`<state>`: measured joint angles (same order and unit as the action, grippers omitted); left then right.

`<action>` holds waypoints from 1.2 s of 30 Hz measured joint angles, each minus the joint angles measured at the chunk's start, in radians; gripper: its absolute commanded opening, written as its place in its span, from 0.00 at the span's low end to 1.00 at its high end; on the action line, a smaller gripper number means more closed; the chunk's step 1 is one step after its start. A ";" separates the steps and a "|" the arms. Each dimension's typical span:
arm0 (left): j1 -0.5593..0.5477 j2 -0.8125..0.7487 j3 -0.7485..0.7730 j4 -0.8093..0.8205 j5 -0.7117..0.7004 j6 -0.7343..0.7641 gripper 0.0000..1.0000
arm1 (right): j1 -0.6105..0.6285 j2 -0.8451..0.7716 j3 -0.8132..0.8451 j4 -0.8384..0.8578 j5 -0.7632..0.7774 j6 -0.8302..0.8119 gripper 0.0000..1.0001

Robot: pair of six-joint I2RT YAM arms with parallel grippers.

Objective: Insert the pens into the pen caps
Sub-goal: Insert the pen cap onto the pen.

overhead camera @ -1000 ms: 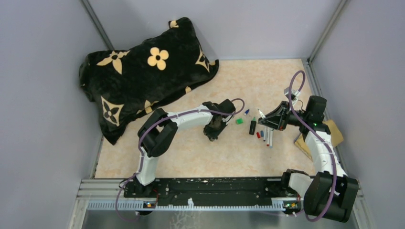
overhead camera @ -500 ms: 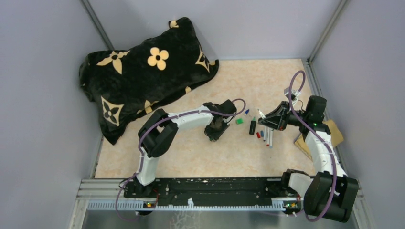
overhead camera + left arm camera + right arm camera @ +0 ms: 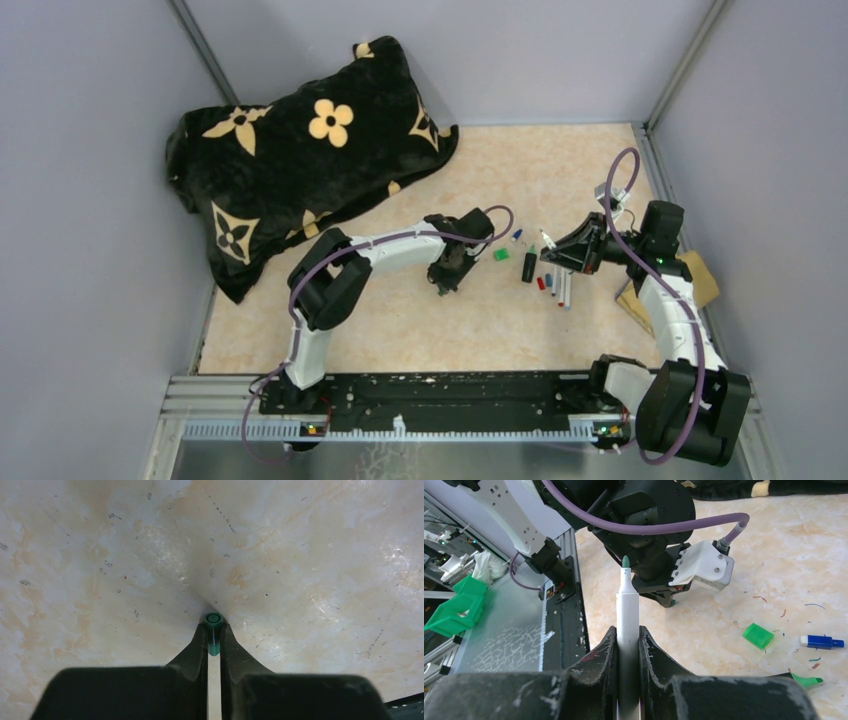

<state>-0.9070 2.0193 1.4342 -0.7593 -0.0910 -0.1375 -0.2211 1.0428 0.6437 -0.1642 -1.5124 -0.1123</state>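
Getting cap & nib onto one line is what matters now, imo. Left fingers [image 3: 196, 647] are clenched on the teal cap [image 3: 213, 622], down at the table [image 3: 310, 555], mid-scene, just left of a loose green cap [image 3: 501, 254]. Right fingers [image 3: 605, 647] are clamped round the white pen [image 3: 626, 612], held off the table to the right, near the row of spare pens [image 3: 558, 288] & the black pen [image 3: 529, 267].

Pen: long axis runs straight out along the right fingers, green nib leading, aimed left & a bit far, twd the left arm's wrist. Barrel sits centred in the grip w/ the front part free, which is good.

Cap: long axis lies along the left fingers. A round ringed end shows just past the fingertips, rest of the body pinched btwn them. Prob the mouth, but can't tell for sure. It looks aimed at the table, not at the pen, so it needs lifting & turning.

To do it well: raise cap clear of the table, rotate left wrist till the mouth faces the nib, match heights, then close the gap slowly along the pen's axis. No sideways push, or the cap may pivot in that thin pinch. Grip sits near the ringed end, so the nib could catch a fingertip; approach dead centre. Press till it seats, both grips firm.
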 measured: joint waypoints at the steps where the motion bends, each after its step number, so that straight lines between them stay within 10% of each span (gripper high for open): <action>1: 0.000 -0.003 -0.003 0.003 0.001 0.000 0.00 | 0.000 0.000 0.000 0.000 0.000 0.000 0.00; 17: 0.001 -0.198 -0.150 0.199 0.006 -0.052 0.00 | 0.000 -0.003 0.014 -0.062 0.028 -0.071 0.00; 36: 0.079 -0.690 -0.623 1.365 0.152 -0.654 0.00 | 0.170 -0.008 0.288 -0.278 0.134 -0.110 0.00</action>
<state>-0.8284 1.3289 0.8108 0.6052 0.0612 -0.7918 -0.0509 1.0351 0.9314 -0.4423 -1.3788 -0.2222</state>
